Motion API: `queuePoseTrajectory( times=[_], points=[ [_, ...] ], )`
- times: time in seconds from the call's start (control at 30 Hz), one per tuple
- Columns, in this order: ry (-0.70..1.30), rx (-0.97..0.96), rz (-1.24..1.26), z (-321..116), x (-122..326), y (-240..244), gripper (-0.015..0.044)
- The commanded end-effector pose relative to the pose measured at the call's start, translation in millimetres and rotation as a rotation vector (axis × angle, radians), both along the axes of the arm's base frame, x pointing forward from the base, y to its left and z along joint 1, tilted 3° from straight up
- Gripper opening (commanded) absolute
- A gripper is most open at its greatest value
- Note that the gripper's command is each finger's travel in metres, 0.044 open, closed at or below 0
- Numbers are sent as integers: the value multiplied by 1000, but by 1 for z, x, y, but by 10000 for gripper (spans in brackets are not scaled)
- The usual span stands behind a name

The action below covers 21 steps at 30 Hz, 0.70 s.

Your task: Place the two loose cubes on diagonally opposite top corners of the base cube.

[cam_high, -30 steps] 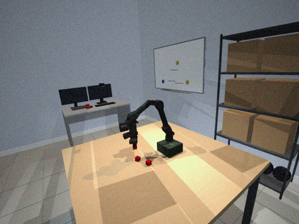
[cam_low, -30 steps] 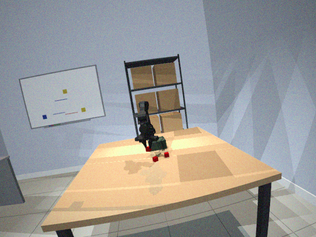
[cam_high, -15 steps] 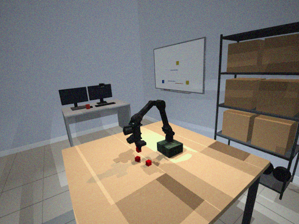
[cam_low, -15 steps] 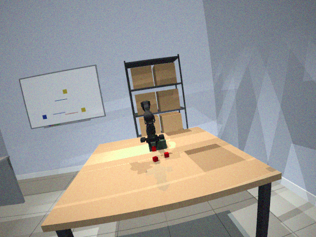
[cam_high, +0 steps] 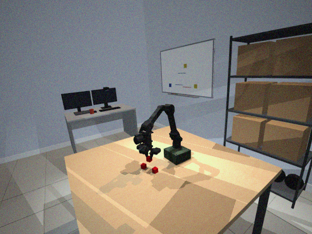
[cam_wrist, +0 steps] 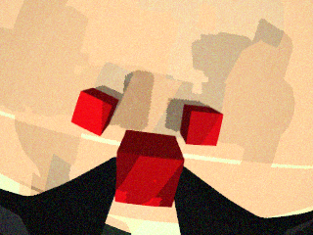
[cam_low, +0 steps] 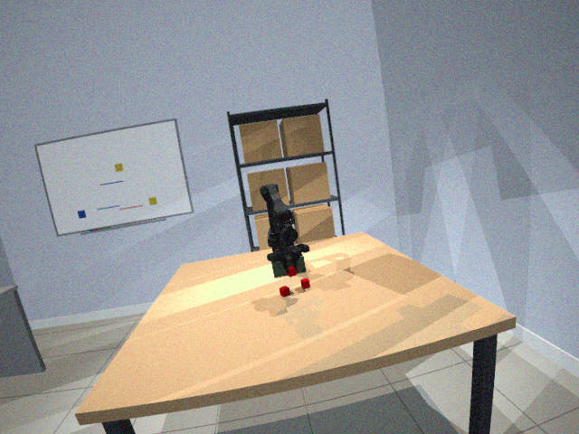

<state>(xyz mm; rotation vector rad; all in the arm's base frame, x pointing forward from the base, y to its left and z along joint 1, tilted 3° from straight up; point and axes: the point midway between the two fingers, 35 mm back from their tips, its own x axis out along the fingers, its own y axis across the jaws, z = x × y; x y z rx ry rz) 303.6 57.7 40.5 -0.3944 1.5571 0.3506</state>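
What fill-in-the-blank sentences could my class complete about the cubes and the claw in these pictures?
1. The claw is shut on a ____ cube.
2. The number of cubes resting on the wooden table is ____.
3. In the wrist view, the held cube shows ____ the two resting cubes.

Missing words: red; two; between
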Motion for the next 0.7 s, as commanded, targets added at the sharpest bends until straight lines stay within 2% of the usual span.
queuePoseTrajectory(
  times=[0.0,0.37,0.67],
  points=[
    [3,8,137,-3,-8,11,105],
    [15,13,472,-11,-26,36,105],
    [16,14,492,-11,-28,37,105]
  ],
)
